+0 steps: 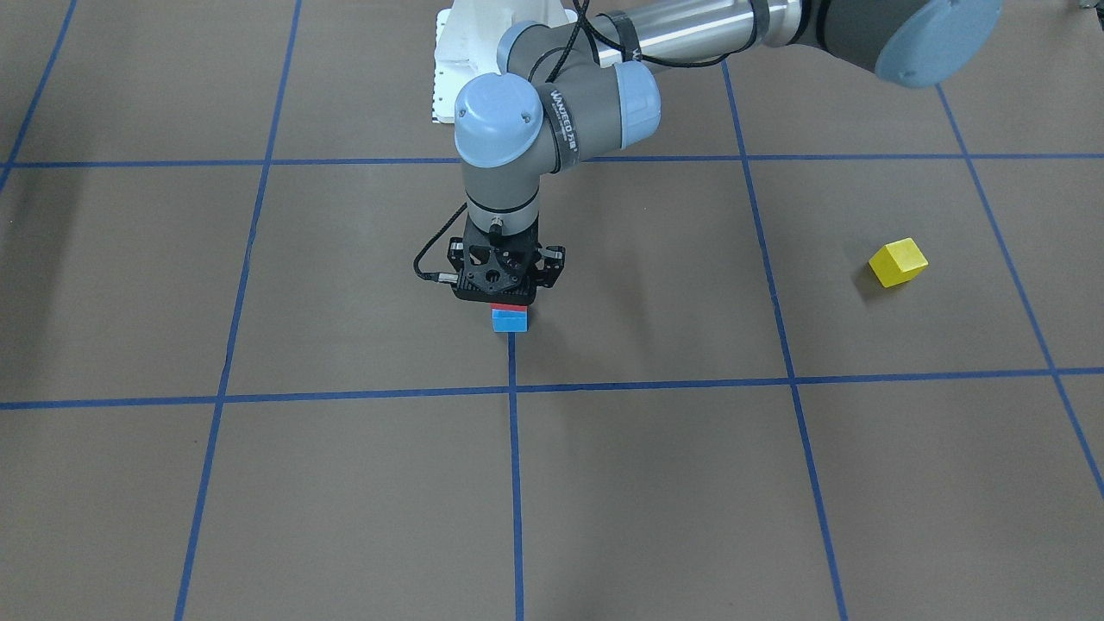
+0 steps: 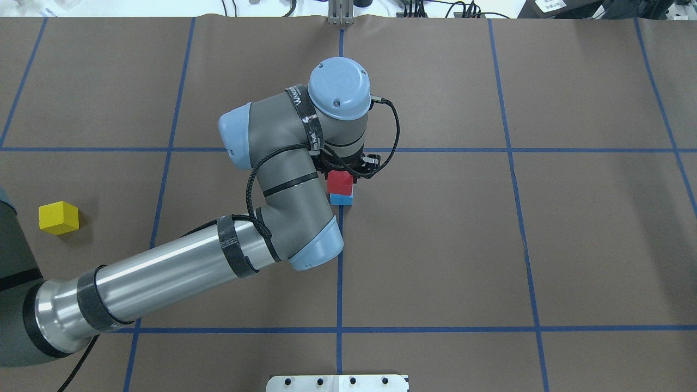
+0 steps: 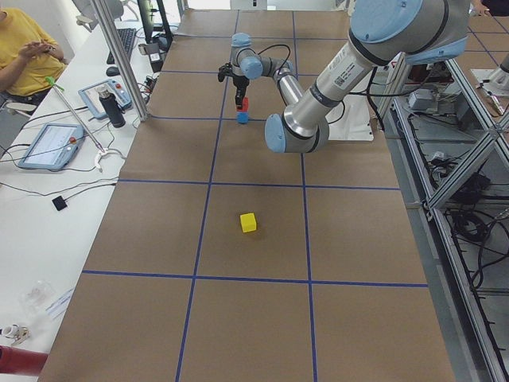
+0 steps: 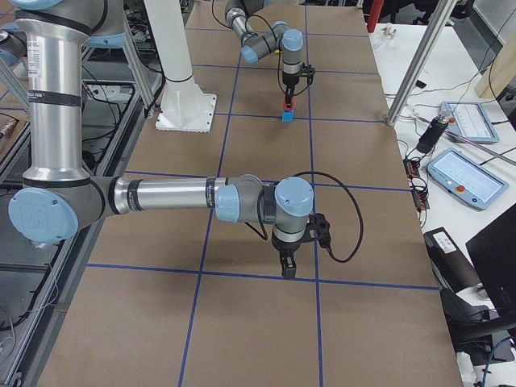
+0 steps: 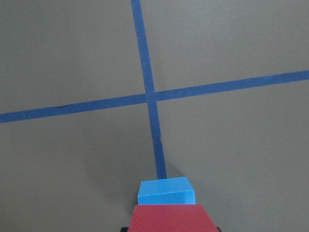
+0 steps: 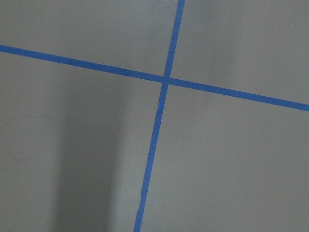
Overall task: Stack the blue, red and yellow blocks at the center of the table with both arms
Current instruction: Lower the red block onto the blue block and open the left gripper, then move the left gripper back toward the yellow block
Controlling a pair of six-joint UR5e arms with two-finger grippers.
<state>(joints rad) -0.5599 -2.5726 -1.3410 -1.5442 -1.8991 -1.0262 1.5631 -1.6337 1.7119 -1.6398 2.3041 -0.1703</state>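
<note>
The small red cube-shaped block (image 2: 340, 182) is clenched in the left gripper's (image 2: 344, 173) jaws, with the blue cube block (image 2: 341, 200) just beneath them. I'd square the edges and lower gently before releasing. The yellow cube block (image 2: 59, 218) lies well away from them. I can't tell the state of the right gripper's (image 4: 289, 266) jaws.
</note>
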